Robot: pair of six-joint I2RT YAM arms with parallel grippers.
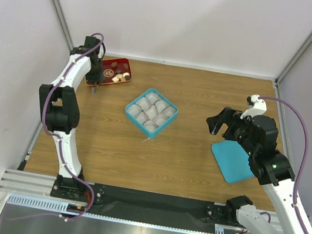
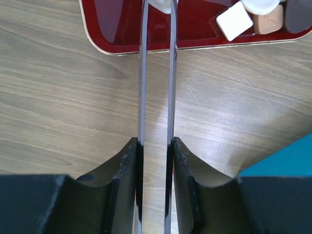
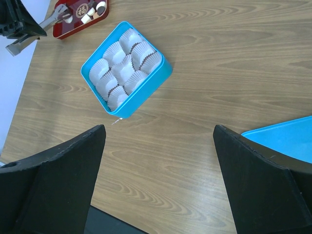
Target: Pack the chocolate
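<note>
From above, the left gripper (image 1: 95, 78) is reaching over the red tray (image 1: 112, 62) at the far left of the table (image 1: 207, 95), where the chocolate (image 1: 121, 76) is lying in a small cluster. The teal box (image 1: 138, 125) is sitting near the middle of the table, filled with white paper cups (image 1: 151, 111). The right gripper (image 1: 219, 120) is hovering to the right of the box, just beyond the far edge of the teal lid (image 1: 233, 160).

In the left wrist view, the left gripper (image 2: 156, 146) is squeezing narrow on a pair of thin metal tongs (image 2: 142, 73), whose blades are running almost parallel across the rim of the red tray (image 2: 112, 24). A pale round piece (image 2: 159, 4) is showing between the blade tips at the top edge. The tips are cut off there, so I cannot tell whether they are pinching it yet. Other pieces are lying to the right, apart from the blades.

The step in hand is probably lifting one piece. It calls for keeping the piece centred between the tips, closing only enough to hold it, rising straight up over the rim, and lowering it into a cup before letting go.

In the right wrist view, the right gripper (image 3: 158, 129) is spreading its fingers wide and carrying nothing. Beyond it, the teal box (image 3: 146, 95) is showing its paper cups (image 3: 122, 68) empty, so no packing seems to be done. The lid (image 3: 282, 139) is lying at the right.
</note>
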